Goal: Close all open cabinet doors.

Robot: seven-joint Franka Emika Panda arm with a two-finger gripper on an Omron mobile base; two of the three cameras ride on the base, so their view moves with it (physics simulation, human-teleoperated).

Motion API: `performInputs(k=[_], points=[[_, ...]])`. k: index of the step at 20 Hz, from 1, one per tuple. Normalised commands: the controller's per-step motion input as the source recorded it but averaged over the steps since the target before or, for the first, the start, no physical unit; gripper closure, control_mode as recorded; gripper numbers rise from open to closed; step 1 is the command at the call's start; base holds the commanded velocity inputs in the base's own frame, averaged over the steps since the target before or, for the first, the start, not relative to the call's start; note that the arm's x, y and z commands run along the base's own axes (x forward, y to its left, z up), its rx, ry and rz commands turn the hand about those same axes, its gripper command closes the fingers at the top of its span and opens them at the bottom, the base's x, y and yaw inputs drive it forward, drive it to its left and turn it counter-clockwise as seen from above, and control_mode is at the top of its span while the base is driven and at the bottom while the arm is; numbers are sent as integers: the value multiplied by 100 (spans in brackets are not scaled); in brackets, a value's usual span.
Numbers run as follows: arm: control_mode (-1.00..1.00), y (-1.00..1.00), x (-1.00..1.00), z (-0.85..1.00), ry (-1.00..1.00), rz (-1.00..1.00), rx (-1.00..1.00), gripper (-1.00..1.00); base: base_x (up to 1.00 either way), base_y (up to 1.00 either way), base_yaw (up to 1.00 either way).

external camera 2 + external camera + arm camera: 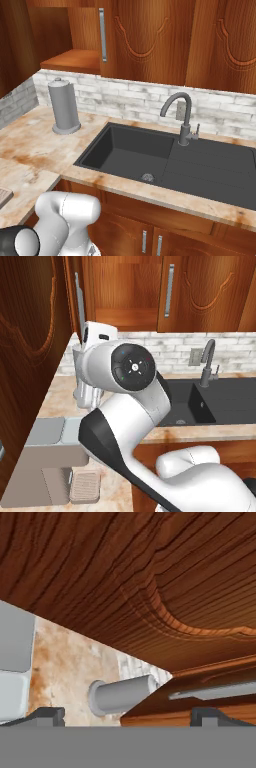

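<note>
A big open cabinet door (27, 356) swings out over the counter at the left, glossy reddish-brown with a carved arch. In the hand view this cabinet door panel (150, 572) is very close in front of my gripper (127, 716), which stands open with nothing between its dark fingertips (47, 714). A second open door (76, 296) shows edge-on with its silver handle, beside the open cabinet with its bare shelf (70, 59). To the right, the doors above the sink (150, 40) are shut. My arm's white hand body (100, 335) is raised beside the open doors.
A grey paper towel holder (64, 105) stands on the marble counter (30, 145) under the open cabinet. A black sink (130, 155) with a curved faucet (182, 117) lies to the right. A grey appliance (50, 456) sits at the counter's near left. Lower cabinet doors (150, 240) are shut.
</note>
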Motion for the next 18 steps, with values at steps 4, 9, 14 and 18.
performInputs(k=[4, 9, 14, 18], points=[[-100, 9, 58, 0, -4, 13, 0, -100, 0, 0, 0], [-100, 17, 51, 0, -8, 11, 0, -100, 0, 0, 0], [-100, 41, 52, 0, -6, 3, 0, -100, 0, 0, 0], [-100, 40, 41, 0, -6, 0, -4, -100, 0, 0, 0]])
